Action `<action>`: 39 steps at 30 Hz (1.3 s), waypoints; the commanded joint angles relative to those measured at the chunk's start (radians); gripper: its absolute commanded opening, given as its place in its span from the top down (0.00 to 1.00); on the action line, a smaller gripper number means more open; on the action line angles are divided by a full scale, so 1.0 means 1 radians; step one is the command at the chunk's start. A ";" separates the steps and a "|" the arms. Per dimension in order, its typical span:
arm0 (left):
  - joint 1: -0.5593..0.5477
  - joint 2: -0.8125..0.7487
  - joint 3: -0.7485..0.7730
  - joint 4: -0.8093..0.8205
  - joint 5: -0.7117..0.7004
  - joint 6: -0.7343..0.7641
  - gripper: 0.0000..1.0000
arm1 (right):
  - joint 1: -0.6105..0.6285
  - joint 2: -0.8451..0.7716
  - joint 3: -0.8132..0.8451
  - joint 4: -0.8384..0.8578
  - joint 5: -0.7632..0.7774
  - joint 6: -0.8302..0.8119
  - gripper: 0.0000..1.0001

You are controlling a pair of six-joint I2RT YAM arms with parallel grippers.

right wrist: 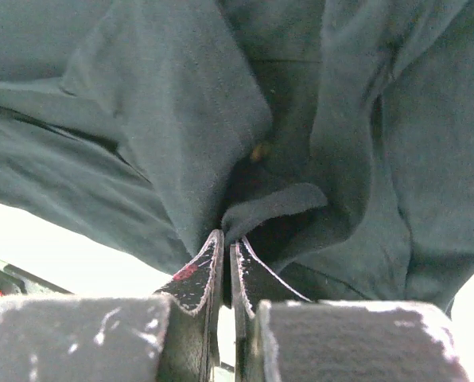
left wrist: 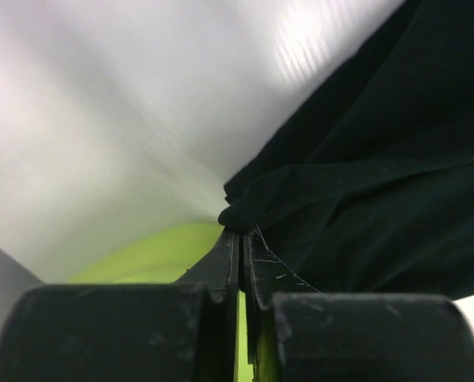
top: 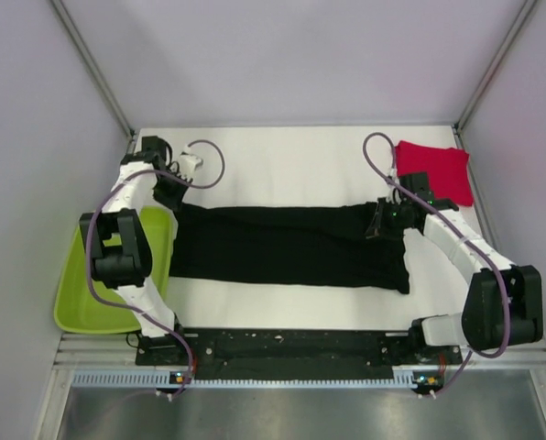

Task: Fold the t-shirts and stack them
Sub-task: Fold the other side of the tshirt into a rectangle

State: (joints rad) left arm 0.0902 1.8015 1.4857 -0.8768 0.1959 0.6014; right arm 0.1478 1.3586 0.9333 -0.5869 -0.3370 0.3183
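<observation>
The black t-shirt [top: 291, 246] lies stretched across the white table as a long band. My left gripper [top: 175, 194] is shut on its far left corner; in the left wrist view a bunched edge of black cloth [left wrist: 241, 208] sits pinched at the left gripper [left wrist: 242, 232] tips. My right gripper [top: 383, 220] is shut on the shirt's far right corner, and the right wrist view shows a fold of cloth [right wrist: 273, 203] caught at the tips of the right gripper [right wrist: 227, 237]. The red t-shirt [top: 435, 170] lies as a folded square at the back right.
A lime-green tray [top: 81, 302] sits on the table's left side, beside the left arm, and shows below the cloth [left wrist: 153, 255] in the left wrist view. Grey enclosure walls stand at the left, right and back.
</observation>
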 commanded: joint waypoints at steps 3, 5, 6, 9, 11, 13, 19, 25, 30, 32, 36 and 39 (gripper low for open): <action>0.009 0.015 -0.081 0.009 -0.122 0.074 1.00 | 0.001 -0.044 -0.112 -0.021 0.098 0.044 1.00; 0.008 0.031 -0.062 -0.013 -0.116 0.075 1.00 | 0.002 -0.024 -0.126 -0.022 0.115 0.050 1.00; 0.008 0.036 -0.053 -0.025 -0.112 0.078 1.00 | -0.001 -0.013 -0.131 -0.025 0.118 0.053 1.00; 0.008 0.030 -0.048 -0.047 -0.116 0.101 1.00 | -0.007 0.010 -0.140 -0.030 0.119 0.070 1.00; 0.008 0.018 -0.051 -0.063 -0.110 0.129 1.00 | -0.005 0.020 -0.143 -0.036 0.134 0.074 1.00; 0.008 0.010 -0.045 -0.089 -0.096 0.144 1.00 | -0.008 0.022 -0.137 -0.048 0.150 0.076 1.00; 0.009 -0.042 -0.062 -0.120 -0.079 0.227 1.00 | -0.008 -0.018 -0.119 -0.076 0.154 0.073 1.00; 0.009 -0.047 -0.078 -0.191 -0.102 0.350 0.73 | -0.007 0.025 -0.136 -0.080 0.194 0.073 0.80; 0.008 -0.077 0.063 -0.295 0.006 0.406 0.40 | -0.022 -0.025 -0.110 -0.123 0.282 0.081 0.55; 0.008 -0.082 0.152 -0.358 0.071 0.437 0.40 | -0.024 -0.068 -0.085 -0.149 0.312 0.077 0.49; -0.012 -0.068 0.240 -0.389 0.163 0.433 0.48 | -0.024 -0.153 -0.009 -0.160 0.296 0.032 0.47; -0.078 -0.042 0.280 -0.392 0.181 0.362 0.55 | -0.025 -0.144 0.082 -0.142 0.332 -0.001 0.47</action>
State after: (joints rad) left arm 0.0814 1.7691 1.7016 -1.2003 0.2775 0.9981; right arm 0.1280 1.2472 0.8722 -0.7589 -0.0628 0.3672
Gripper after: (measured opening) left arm 0.482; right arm 0.532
